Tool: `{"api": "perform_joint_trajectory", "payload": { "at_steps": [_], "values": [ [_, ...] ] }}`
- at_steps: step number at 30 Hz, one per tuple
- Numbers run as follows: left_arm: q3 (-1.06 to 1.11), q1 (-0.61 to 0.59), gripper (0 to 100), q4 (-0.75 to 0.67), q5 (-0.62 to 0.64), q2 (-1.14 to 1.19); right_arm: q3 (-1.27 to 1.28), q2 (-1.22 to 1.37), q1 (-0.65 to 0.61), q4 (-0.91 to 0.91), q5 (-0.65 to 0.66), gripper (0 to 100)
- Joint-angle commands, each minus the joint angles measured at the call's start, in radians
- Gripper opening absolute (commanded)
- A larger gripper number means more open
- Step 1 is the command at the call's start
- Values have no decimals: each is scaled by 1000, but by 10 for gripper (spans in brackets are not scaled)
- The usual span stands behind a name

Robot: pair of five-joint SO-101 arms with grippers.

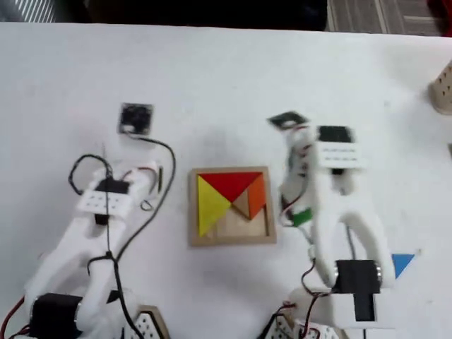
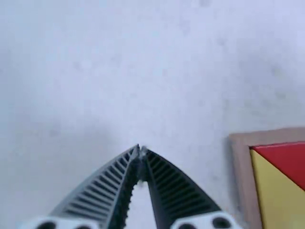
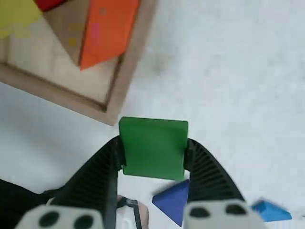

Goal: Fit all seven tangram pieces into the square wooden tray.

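The square wooden tray point(image 1: 232, 240) lies mid-table and holds a yellow triangle point(image 1: 210, 203), a red triangle point(image 1: 229, 183) and an orange piece point(image 1: 258, 194); part of its floor is bare. My right gripper point(image 3: 152, 143) is shut on a green square point(image 3: 152, 149), held just off the tray's near right corner point(image 3: 125, 81); the high view shows the green square point(image 1: 301, 217) right of the tray. A blue triangle point(image 3: 174, 202) and another blue piece point(image 3: 271, 211) lie on the table behind it. My left gripper point(image 2: 140, 151) is shut and empty over bare table, left of the tray point(image 2: 240, 157).
A blue piece point(image 1: 402, 263) lies by the right arm's base. Two small black cameras point(image 1: 135, 118) point(image 1: 286, 120) sit on the arms. A perforated wooden block point(image 1: 441, 88) stands at the far right edge. Cables run beside the left arm.
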Motion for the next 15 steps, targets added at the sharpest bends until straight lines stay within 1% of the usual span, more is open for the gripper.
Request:
{"api": "perform_joint_trajectory", "payload": {
  "at_steps": [1,5,9,11,15],
  "values": [
    [-68,-73,20,-25,51,-35,-6,-41,-153,-39,-71,18],
    [-69,-130,20,-25,129,-35,2,-35,-285,-96,-110,18],
    [-61,-194,20,-18,132,-35,54,-35,-400,-165,-132,18],
    [-60,-211,20,-17,132,-35,92,-35,-430,-214,-130,18],
    [-60,-214,20,-17,132,-35,138,-35,-433,-292,-121,21]
  ]
}}
